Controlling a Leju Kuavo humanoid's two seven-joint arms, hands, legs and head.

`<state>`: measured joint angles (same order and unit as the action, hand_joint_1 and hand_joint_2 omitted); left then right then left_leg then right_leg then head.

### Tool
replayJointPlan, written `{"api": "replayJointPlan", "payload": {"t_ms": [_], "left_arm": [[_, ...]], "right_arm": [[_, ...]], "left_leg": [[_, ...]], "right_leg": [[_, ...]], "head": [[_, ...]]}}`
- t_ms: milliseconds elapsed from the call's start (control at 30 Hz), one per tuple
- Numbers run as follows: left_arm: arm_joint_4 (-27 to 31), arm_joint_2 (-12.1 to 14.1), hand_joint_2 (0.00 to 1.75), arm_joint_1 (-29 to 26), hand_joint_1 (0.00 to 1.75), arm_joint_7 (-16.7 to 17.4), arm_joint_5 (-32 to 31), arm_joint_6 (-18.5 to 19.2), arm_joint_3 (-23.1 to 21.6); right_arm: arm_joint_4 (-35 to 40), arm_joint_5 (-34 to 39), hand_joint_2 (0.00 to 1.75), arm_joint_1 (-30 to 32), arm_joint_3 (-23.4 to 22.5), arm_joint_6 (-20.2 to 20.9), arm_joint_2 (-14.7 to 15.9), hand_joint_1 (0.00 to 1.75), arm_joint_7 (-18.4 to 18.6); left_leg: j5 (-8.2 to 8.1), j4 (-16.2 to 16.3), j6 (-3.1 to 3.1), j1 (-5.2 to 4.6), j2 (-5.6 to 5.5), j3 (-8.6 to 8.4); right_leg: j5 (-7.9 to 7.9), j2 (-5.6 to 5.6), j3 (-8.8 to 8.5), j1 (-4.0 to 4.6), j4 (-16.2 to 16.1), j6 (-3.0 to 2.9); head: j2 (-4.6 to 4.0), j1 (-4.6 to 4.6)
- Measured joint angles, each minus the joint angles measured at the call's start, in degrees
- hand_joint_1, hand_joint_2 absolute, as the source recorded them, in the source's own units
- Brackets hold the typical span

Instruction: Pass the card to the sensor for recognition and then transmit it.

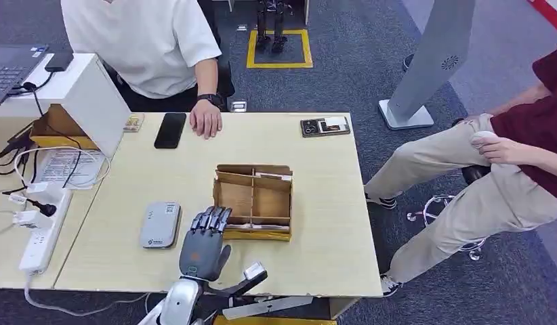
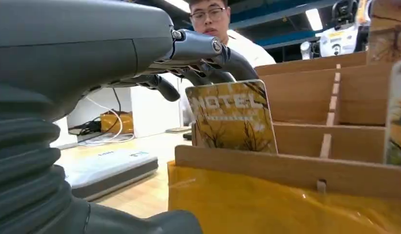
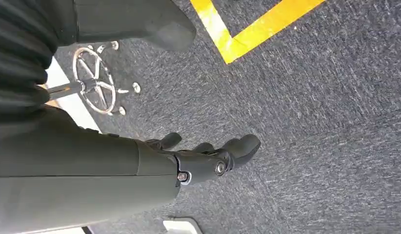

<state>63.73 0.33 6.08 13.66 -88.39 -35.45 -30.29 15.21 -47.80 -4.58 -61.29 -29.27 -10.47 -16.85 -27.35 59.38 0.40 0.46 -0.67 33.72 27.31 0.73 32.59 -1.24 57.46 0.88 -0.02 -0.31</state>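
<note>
Our left hand point(image 1: 207, 238) sits at the near-left corner of the cardboard card holder point(image 1: 254, 201), fingers stretched over its rim and reaching just above a yellow hotel card point(image 2: 231, 117) that stands upright in the front slot; we see no finger closed on it, so we judge the hand open and empty. Our right hand point(image 3: 208, 158) hangs over the grey carpet point(image 3: 310, 122), fingers loosely curled on nothing. The grey card reader point(image 1: 160, 224) lies flat on the table point(image 1: 316, 250) just beside the left hand, away from the holder. So we are at the very start: the card is not yet lifted, and the pick, the pass over the reader and the handover to a person all remain
</note>
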Motion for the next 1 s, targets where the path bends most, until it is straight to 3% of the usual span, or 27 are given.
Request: {"api": "replayJointPlan", "payload": {"t_ms": [33,67,100,133,167,267,500,533,567,600,733,767,800,833,1000], "left_arm": [[-0.2,-0.1,1.75,0.0,0.33,-0.1,0.0,0.0,0.0],[-0.4,-0.2,1.75,0.0,0.44,-0.1,0.0,-0.1,0.0],[-0.5,-0.3,1.75,0.0,0.65,-0.1,0.0,-0.1,0.0],[-0.6,-0.3,1.75,0.0,0.72,-0.2,0.0,-0.1,0.0],[-0.7,-0.3,1.75,0.0,1.05,-0.2,0.0,-0.1,0.0],[-0.9,-0.4,1.75,0.1,1.43,-0.6,0.0,-0.7,0.0],[-0.9,-0.9,1.75,0.2,1.52,-1.7,0.0,-2.6,0.6],[-0.9,-1.1,1.75,0.1,1.47,-1.9,0.0,-3.1,0.7],[-0.9,-1.2,1.75,0.1,0.59,-2.3,0.0,-3.6,0.8],[-0.9,-1.4,1.75,0.1,0.45,-2.5,0.0,-3.9,0.9],[1.1,-1.8,1.75,-1.1,0.45,-3.0,0.0,-4.2,1.7],[1.6,-1.8,1.75,-1.2,0.31,-3.0,0.0,-4.2,1.8],[2.2,-1.8,1.75,-1.3,0.03,-3.0,0.0,-4.2,1.9],[2.5,-1.8,1.75,-1.4,0.0,-3.0,0.0,-4.2,2.0],[7.3,-2.3,1.75,-2.8,0.03,-4.9,0.0,-4.3,3.0]], "right_arm": [[0.0,0.0,1.75,0.0,0.0,0.0,0.0,0.0,0.0],[0.0,0.0,1.75,0.0,0.0,0.0,0.0,0.0,0.0],[0.0,0.0,1.75,0.0,0.0,0.0,0.0,0.0,0.0],[0.0,0.0,1.75,0.0,0.0,0.0,0.0,0.0,0.0],[0.0,0.0,1.75,0.0,0.0,0.0,0.0,0.0,0.0],[0.0,0.0,1.75,0.0,0.0,0.0,0.0,0.0,0.0],[0.0,0.0,1.75,0.0,0.0,-0.1,0.0,0.0,0.0],[0.0,0.0,1.75,0.0,0.0,-0.1,0.0,0.0,-0.1],[0.0,0.0,1.75,0.0,0.0,-0.1,0.0,0.0,-0.1],[0.0,-0.1,1.75,0.0,0.0,-0.1,0.0,0.0,-0.1],[0.0,-0.1,1.75,0.0,0.0,-0.3,0.0,0.0,-0.2],[0.0,-0.1,1.75,0.0,0.0,-0.3,0.0,0.0,-0.3],[0.0,-0.1,1.75,0.0,0.0,-0.3,0.0,0.0,-0.4],[0.0,-0.1,1.75,0.0,0.0,-0.3,0.0,0.0,-0.4],[0.0,-0.2,1.75,0.0,0.0,-0.5,0.0,0.0,-0.5]], "left_leg": [[0.0,0.0,0.0,0.0,0.0,0.0],[0.0,0.0,0.0,0.0,0.0,0.01],[0.0,0.0,0.0,0.0,0.0,0.01],[0.0,0.0,0.0,0.0,0.0,0.01],[0.0,0.0,0.0,0.0,0.0,0.01],[0.0,0.0,0.0,0.0,0.0,0.01],[0.0,0.0,0.0,0.0,0.0,0.0],[0.0,0.0,0.0,0.0,-0.01,0.0],[0.0,0.0,0.0,0.0,-0.01,0.0],[0.0,0.0,0.0,0.0,-0.01,0.0],[0.0,0.0,0.0,0.0,-0.01,0.01],[0.0,0.0,0.0,0.0,-0.01,0.01],[0.0,0.0,0.0,0.0,-0.01,0.01],[0.0,0.0,0.0,0.0,-0.01,0.01],[0.0,0.0,0.0,0.0,-0.02,0.01]], "right_leg": [[0.0,0.0,0.0,0.0,0.0,0.0],[0.0,0.0,0.0,0.0,0.0,0.0],[0.0,0.0,0.0,0.0,0.0,0.0],[0.0,0.0,0.0,0.0,0.0,0.0],[0.0,0.0,0.0,0.0,0.0,0.0],[0.0,-0.01,0.0,0.0,0.0,0.0],[0.0,-0.01,-0.01,0.0,0.0,0.0],[0.0,-0.01,-0.01,0.0,0.0,0.0],[0.0,-0.01,-0.02,0.0,0.0,0.0],[0.0,-0.01,-0.02,0.0,0.0,0.0],[0.0,-0.01,-0.01,0.0,0.0,0.0],[0.0,-0.02,-0.01,0.0,0.0,0.0],[0.0,-0.02,-0.01,0.0,0.0,0.0],[0.0,-0.02,-0.01,0.0,0.0,0.0],[0.0,-0.05,-0.01,0.0,0.0,0.0]], "head": [[0.0,0.0],[0.0,0.02],[0.0,0.0],[0.0,0.0],[0.0,0.0],[0.0,0.02],[0.0,0.0],[0.0,0.0],[0.0,0.0],[0.0,0.0],[0.0,0.0],[0.0,0.0],[0.0,0.0],[0.0,0.0],[0.0,0.0]]}}
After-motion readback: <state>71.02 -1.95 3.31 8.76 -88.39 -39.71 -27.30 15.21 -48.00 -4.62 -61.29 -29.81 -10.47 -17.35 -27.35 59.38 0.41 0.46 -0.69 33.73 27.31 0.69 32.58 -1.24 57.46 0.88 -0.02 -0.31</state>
